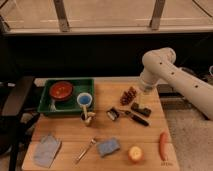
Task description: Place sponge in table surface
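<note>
Holding a red bowl [61,90], the green tray [70,81] sits apart from the gripper [144,103], state unclear, beside grapes [129,95].

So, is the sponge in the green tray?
No, the sponge lies on the table beside the fork; the gripper is near the grapes.

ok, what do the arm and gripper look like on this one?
The arm is off-white, built of thick rounded tubular links, with a bulbous joint bearing small dark dots. No loose cables visible. The gripper, over the right side of the table, is dark below a pale wrist.
</note>
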